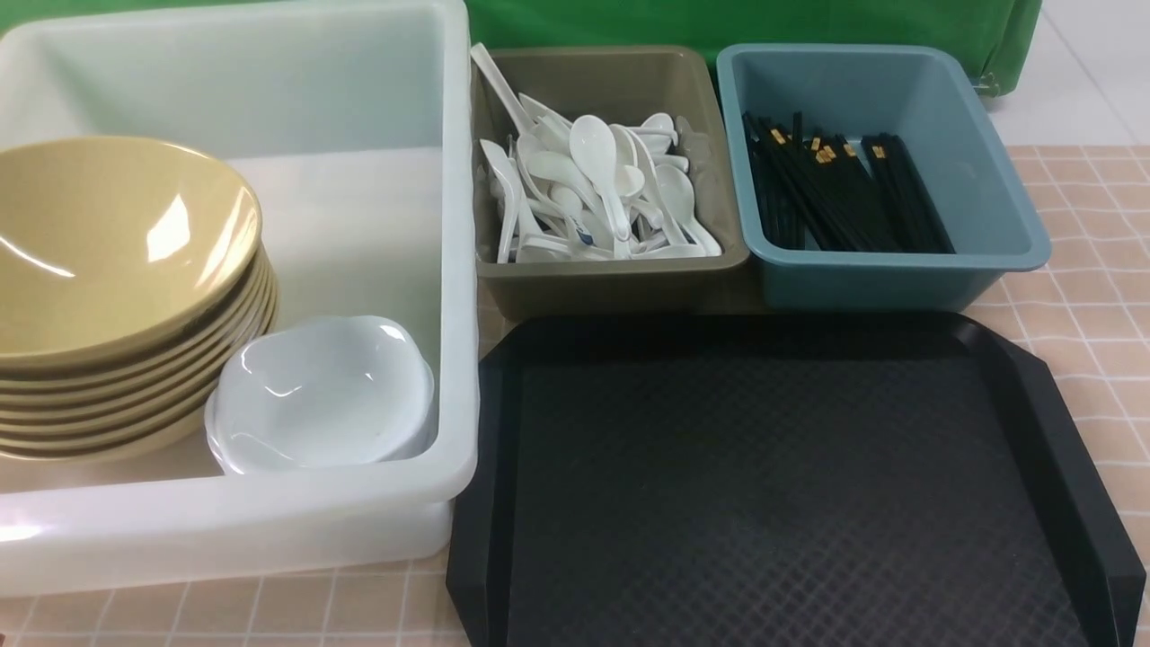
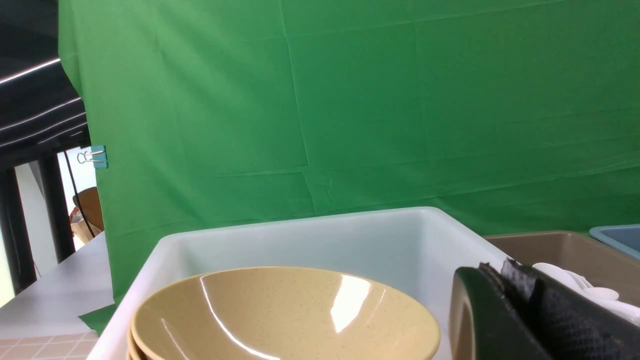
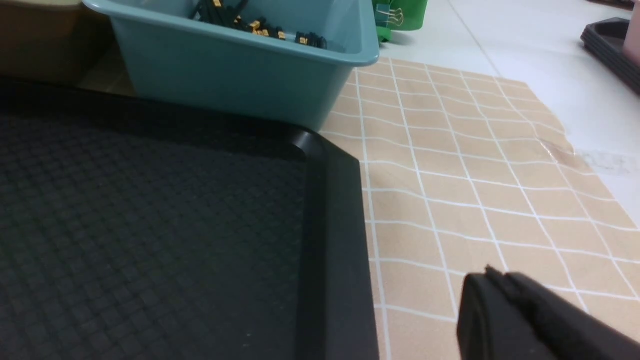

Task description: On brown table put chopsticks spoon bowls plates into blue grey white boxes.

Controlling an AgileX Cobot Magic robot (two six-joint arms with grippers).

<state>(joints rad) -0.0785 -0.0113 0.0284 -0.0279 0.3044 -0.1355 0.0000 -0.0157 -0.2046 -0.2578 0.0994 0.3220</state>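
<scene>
Front: bowls [image 1: 117,270] stacking in white box [image 1: 269,517] w/ plates [image 1: 319,395]; spoons [image 1: 597,189] lying in grey box [image 1: 620,279], chopsticks [image 1: 840,193] in blue box [image 1: 898,270]; tray [image 1: 773,485] sitting on table [image 1: 1087,296]. L wrist: left gripper [image 2: 505,300] pressing together, holding nothing, hovering short of bowls. R wrist: right gripper [image 3: 505,310] closed, empty, hanging over table beside tray.

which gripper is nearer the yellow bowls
Left. The left gripper hangs shut just short of the bowls in front of the white box. The right gripper, also shut, sits over the table past the black tray.

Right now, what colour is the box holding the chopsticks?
Teal-blue. The box holds the black chopsticks; the front view shows it best.
</scene>
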